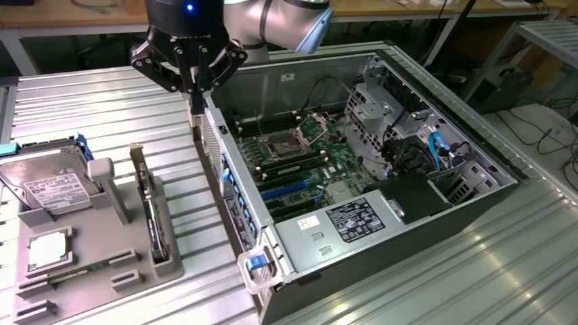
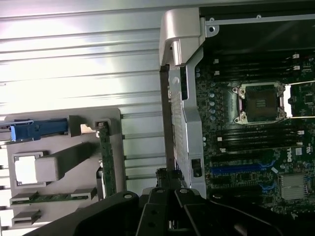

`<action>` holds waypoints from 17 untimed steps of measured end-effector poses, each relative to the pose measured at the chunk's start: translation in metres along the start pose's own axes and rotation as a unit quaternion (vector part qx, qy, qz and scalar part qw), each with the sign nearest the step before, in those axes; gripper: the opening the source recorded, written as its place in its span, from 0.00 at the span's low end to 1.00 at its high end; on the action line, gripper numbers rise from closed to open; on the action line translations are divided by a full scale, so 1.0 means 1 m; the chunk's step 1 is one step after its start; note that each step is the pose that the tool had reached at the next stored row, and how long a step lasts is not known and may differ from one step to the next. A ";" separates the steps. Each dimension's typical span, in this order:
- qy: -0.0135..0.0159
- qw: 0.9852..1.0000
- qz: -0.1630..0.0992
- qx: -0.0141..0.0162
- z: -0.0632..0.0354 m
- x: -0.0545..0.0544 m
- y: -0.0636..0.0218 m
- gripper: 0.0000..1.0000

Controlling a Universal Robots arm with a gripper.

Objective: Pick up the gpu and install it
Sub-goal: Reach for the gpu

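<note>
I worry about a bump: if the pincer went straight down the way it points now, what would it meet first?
Probably the upper edge of the computer case's rear wall, right under the shut pincer; depth is unclear, so it might slip beside it onto the ribbed table.

Robotics lab; slatted metal bench [image 1: 505, 271]; open computer case [image 1: 280, 84]
</note>
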State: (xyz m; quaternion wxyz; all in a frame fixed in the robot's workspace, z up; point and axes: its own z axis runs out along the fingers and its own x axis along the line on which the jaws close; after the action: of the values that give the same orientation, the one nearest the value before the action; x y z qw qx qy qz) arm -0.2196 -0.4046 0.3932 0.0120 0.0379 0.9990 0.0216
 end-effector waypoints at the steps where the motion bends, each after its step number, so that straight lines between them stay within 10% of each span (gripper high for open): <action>1: 0.000 1.000 0.000 0.000 0.0000 0.001 -0.0002 0.11; 17: 0.000 1.000 0.000 0.000 -0.0005 0.020 -0.0044 0.11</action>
State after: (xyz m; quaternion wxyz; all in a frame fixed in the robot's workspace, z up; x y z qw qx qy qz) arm -0.2403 -0.4075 0.3930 0.0116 0.0379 0.9990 0.0217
